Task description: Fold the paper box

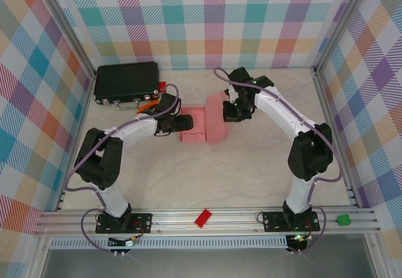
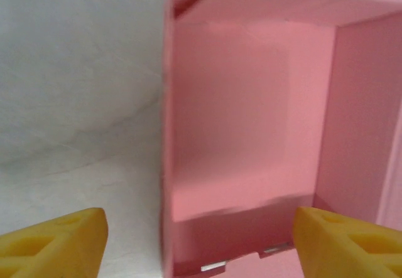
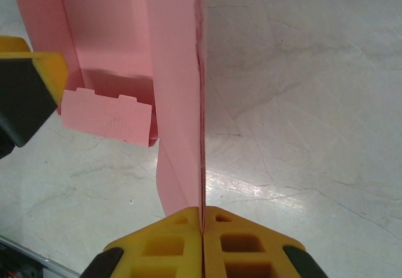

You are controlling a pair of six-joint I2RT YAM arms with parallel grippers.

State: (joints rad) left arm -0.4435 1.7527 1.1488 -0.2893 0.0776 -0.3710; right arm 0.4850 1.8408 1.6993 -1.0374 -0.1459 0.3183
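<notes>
Paper box (image 1: 198, 133) — pale pink, half-folded, one panel upright.

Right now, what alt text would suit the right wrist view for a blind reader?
The right claw, yellow-tipped, is pinched shut on the edge of a thin flap of the pale-pink thin card box, over a pale table.

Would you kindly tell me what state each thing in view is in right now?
paper box: partly folded, top open, one panel standing upright.
left end effector: open, straddling a box wall.
right end effector: shut on the paper box's upright panel.
black case: closed, lying flat.
red block: resting on the front rail, untouched.
green block: resting on the same rail, untouched.
</notes>
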